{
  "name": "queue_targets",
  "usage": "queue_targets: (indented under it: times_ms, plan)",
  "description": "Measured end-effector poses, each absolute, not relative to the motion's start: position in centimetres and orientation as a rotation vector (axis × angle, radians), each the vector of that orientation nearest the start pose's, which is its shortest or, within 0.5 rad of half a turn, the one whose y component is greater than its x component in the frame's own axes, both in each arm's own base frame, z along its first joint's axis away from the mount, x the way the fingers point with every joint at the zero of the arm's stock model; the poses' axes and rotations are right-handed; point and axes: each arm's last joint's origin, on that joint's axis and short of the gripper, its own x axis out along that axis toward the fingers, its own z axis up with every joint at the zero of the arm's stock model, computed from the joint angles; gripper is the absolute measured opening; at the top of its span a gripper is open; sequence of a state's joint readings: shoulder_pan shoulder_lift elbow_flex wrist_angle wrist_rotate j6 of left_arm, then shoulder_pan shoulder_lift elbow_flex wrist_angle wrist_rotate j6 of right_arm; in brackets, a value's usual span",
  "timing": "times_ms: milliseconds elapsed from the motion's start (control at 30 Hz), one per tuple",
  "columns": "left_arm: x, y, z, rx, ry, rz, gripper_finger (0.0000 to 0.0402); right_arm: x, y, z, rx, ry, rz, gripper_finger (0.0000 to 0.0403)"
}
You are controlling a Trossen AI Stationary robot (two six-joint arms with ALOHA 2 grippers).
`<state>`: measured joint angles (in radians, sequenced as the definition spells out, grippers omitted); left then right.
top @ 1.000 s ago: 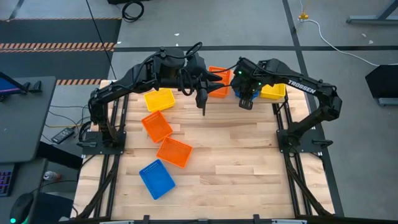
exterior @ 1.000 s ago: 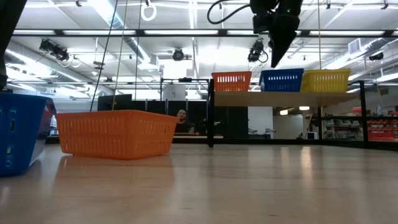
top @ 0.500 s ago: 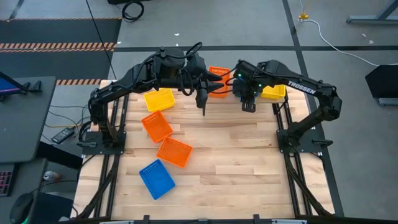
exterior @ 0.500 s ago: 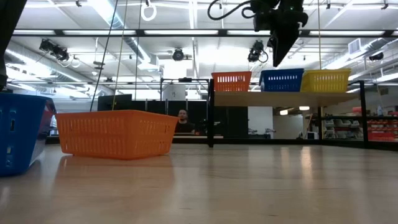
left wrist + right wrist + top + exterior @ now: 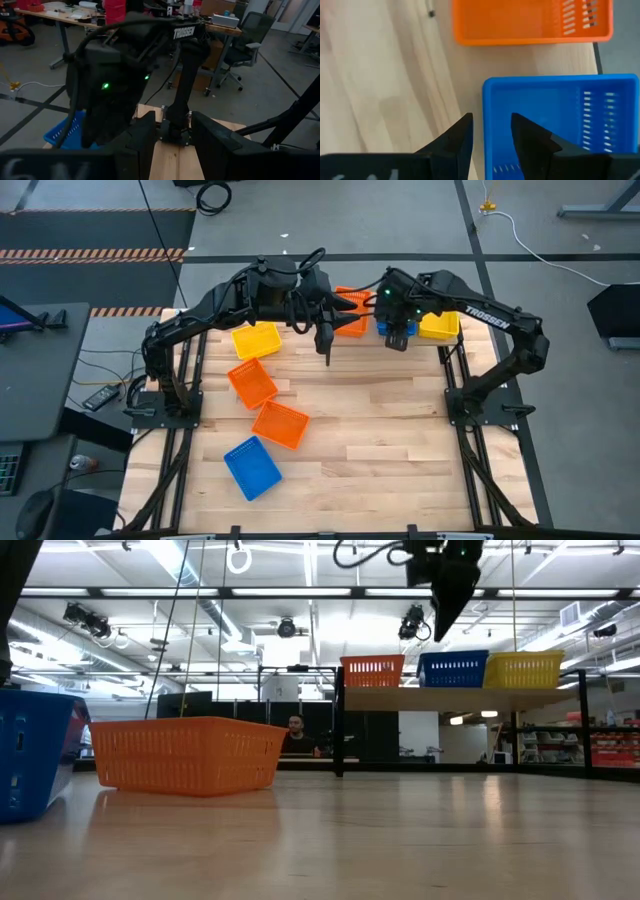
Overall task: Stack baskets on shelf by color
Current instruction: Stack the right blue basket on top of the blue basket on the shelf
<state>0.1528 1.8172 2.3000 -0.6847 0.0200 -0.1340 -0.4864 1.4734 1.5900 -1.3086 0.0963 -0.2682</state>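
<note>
Mostly, the blue mesh-sided plastic shelf basket (image 5: 384,328) is hidden in the high view under the right arm, with only a sliver of it showing. It sits on the raised light-wood shelf (image 5: 440,698) between an orange mesh shelf basket (image 5: 352,310) and a yellow mesh shelf basket (image 5: 438,327). In the low view, a second blue basket (image 5: 35,752) is cut off by the picture's edge, beside a large-looking orange table basket (image 5: 185,753). A person (image 5: 296,728) is partly hidden behind that orange basket, far back in the room. In the left wrist view, the right arm's dark body fills part of the picture left of centre and blocks the shelf.

The right gripper (image 5: 491,137) has its fingers (image 5: 461,136) parted, and they grasp nothing. From its wrist camera, the near wall of the blue shelf basket lines up with the gap between them. The low view shows the right gripper (image 5: 445,610) hanging above that basket, clear of its rim.

The left gripper (image 5: 325,348) points nearly sideways over the bare planks in front of the shelf. It is well apart from the loose yellow table basket (image 5: 257,340). Its fingers (image 5: 136,146) are parted too, with nothing between them.
</note>
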Motion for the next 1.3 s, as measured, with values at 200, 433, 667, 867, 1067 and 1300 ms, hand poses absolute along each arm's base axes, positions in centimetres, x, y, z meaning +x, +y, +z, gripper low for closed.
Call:
queue_targets:
  times_ms: [200, 433, 667, 867, 1067, 1300]
  plan:
    - [36.4, 5.6, 50.7, -0.135, 0.194, 0.144, 0.0133, 23.6, -13.6, 34.8, 0.063, 1.218, -0.379, 0.014]
    - [36.4, 5.5, 50.7, -0.134, 0.194, 0.144, 0.0133, 23.7, -13.4, 33.1, 0.096, 1.246, -0.321, 0.014]
    - [36.4, 5.6, 50.7, -0.133, 0.194, 0.144, 0.0133, 23.8, -13.2, 32.4, 0.092, 1.27, -0.304, 0.0139]
    - [36.4, 5.6, 50.7, -0.134, 0.194, 0.144, 0.0133, 24.1, -12.1, 32.4, -0.023, 1.295, -0.196, 0.0136]
    - [36.4, 5.6, 50.7, -0.135, 0.194, 0.144, 0.0133, 24.3, -11.8, 32.4, -0.107, 1.306, -0.158, 0.0123]
    - [36.4, 5.6, 50.7, -0.137, 0.194, 0.144, 0.0133, 24.0, -12.3, 32.4, -0.161, 1.336, -0.164, 0.0107]
